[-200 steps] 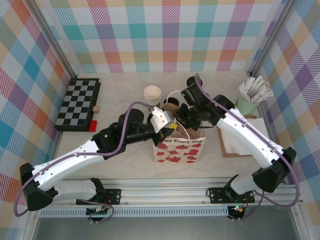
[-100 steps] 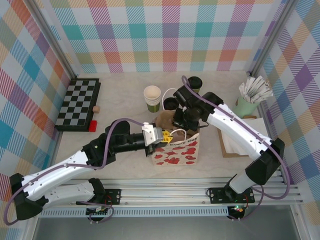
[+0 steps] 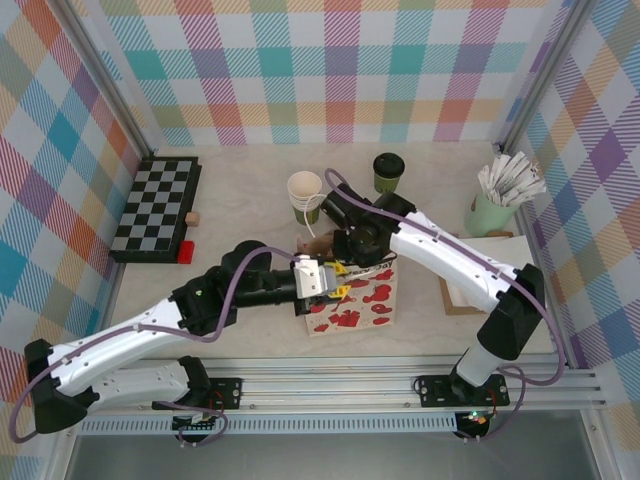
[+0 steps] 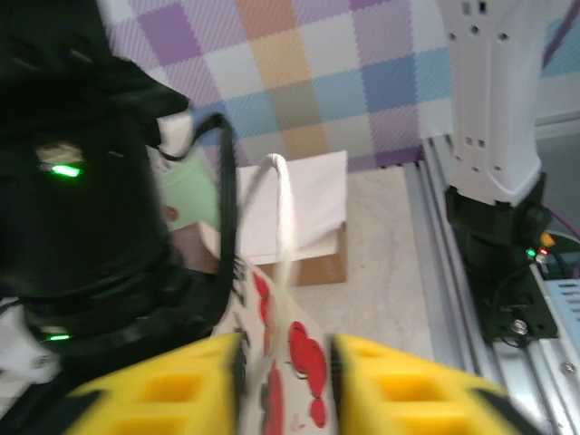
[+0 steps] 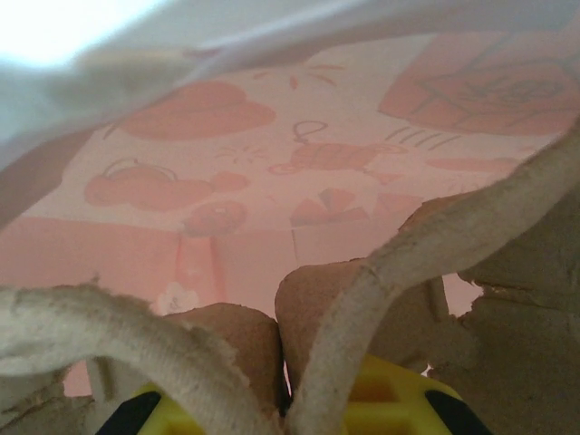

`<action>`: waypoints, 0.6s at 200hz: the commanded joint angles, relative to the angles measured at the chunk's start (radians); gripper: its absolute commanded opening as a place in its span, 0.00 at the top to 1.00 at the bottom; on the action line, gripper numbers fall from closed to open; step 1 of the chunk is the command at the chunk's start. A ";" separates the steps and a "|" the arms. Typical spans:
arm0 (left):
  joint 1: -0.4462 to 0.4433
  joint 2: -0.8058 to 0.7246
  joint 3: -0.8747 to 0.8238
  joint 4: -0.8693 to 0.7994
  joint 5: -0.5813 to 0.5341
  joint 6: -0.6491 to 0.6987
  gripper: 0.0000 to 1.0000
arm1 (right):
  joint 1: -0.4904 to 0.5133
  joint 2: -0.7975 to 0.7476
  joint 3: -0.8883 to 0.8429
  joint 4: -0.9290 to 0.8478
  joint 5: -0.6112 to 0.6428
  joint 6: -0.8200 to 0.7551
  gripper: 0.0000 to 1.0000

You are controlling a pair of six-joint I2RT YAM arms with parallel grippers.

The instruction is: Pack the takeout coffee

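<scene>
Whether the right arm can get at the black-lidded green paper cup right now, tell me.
Probably not yet: the right fingers sit inside the heart-printed white paper gift bag, shut on a brown pulp cup carrier. The black-lidded green paper cup stands unobstructed behind it.

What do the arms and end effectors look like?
The left arm and right arm have white links, black joints, a loose purple cable each. The left end effector and right end effector have blocky yellow fingers. A green status light glows on a black housing.

overhead: bright, even | wrists: soft focus (right one glows pink)
</scene>
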 commanded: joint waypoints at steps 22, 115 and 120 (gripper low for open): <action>0.089 -0.136 0.023 -0.025 -0.208 -0.102 0.01 | 0.006 -0.073 -0.083 0.041 0.018 -0.216 1.00; 0.454 0.242 0.446 -0.495 0.203 -0.195 0.11 | 0.004 -0.163 -0.157 0.210 0.036 -0.554 1.00; 0.454 0.244 0.444 -0.492 0.230 -0.178 0.11 | 0.004 -0.161 -0.157 0.210 0.037 -0.556 1.00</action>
